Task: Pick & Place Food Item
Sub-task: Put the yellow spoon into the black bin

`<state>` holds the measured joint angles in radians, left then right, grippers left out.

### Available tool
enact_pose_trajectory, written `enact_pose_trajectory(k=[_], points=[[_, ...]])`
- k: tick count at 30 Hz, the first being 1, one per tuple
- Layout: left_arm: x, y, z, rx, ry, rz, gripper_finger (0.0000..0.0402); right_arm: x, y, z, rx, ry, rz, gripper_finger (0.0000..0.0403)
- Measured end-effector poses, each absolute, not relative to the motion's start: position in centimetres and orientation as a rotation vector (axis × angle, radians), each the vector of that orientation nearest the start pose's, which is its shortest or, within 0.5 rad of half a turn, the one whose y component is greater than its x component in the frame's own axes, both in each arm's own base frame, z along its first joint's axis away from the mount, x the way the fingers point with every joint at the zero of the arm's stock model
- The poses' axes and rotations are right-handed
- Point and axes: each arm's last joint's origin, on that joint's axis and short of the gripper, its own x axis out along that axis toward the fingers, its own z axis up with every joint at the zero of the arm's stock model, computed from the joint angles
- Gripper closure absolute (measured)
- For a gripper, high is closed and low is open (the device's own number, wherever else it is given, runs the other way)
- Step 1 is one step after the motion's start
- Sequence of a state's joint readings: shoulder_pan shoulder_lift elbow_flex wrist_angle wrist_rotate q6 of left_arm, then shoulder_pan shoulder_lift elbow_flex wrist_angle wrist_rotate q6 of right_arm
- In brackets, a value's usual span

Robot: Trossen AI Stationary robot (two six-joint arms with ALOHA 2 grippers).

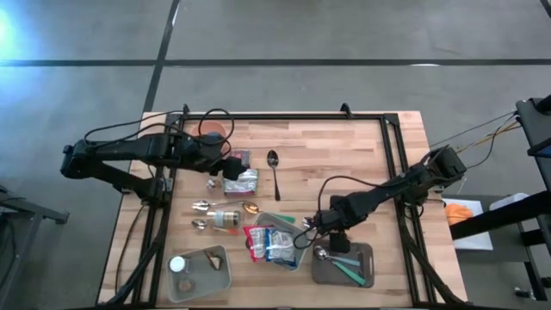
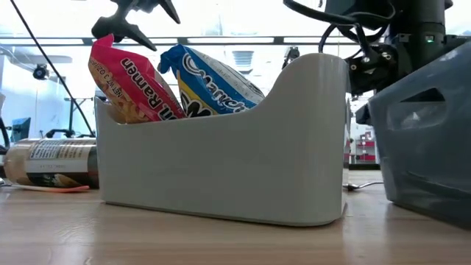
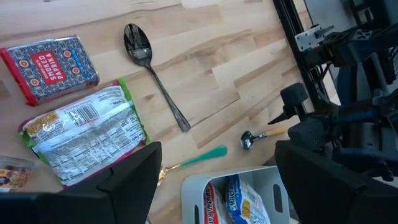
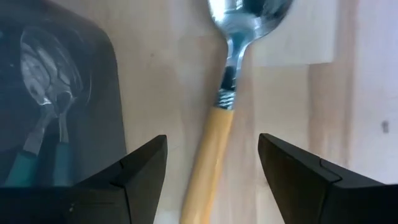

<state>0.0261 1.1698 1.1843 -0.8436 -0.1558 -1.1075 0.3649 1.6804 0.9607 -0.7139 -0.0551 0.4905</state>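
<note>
A red ramen packet [image 1: 257,242] and a blue one [image 1: 280,245] stand leaning in a grey bin [image 1: 293,226] at the table's near middle. A green-edged food packet [image 3: 84,134] lies flat beside a red paprika tin [image 3: 50,68]. My left gripper [image 3: 214,155] hovers open above that packet [image 1: 242,182], holding nothing. My right gripper [image 4: 211,149] points down, open, just right of the bin. Its fingers stand on either side of a yellow-handled spoon [image 4: 214,134] that lies on the table, without touching it.
A dark tray [image 1: 362,274] with teal-handled spoons sits near right, close to my right gripper. A black spoon [image 1: 274,172], a teal-handled spoon [image 3: 200,157], a lying bottle [image 1: 224,217] and small spoons lie mid-table. A clear container [image 1: 200,271] is near left, a cup [image 1: 213,129] far left.
</note>
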Motion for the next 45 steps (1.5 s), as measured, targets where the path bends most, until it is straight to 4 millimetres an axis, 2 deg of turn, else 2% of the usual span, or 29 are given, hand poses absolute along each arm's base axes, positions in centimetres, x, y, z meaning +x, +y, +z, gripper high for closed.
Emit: enact_pose_trajectory(k=[3, 15, 21, 45], points=[[22.6, 1.0, 33.9, -0.977, 0.644, 0.604, 0.0083, 26.6, 10.3, 15.5, 0.185, 1.470, 0.009, 0.0154], [22.4, 1.0, 33.8, -0.972, 0.664, 0.611, 0.0083, 27.8, 8.7, 16.8, 0.409, 1.436, -0.102, 0.0154], [22.4, 1.0, 33.7, -0.971, 0.669, 0.613, 0.0083, 28.1, 7.4, 16.5, 0.606, 1.452, -0.246, 0.0154], [22.4, 1.5, 33.7, -0.931, 0.671, 0.612, 0.0083, 28.8, 7.2, 13.7, 0.731, 1.527, -0.478, 0.0154]])
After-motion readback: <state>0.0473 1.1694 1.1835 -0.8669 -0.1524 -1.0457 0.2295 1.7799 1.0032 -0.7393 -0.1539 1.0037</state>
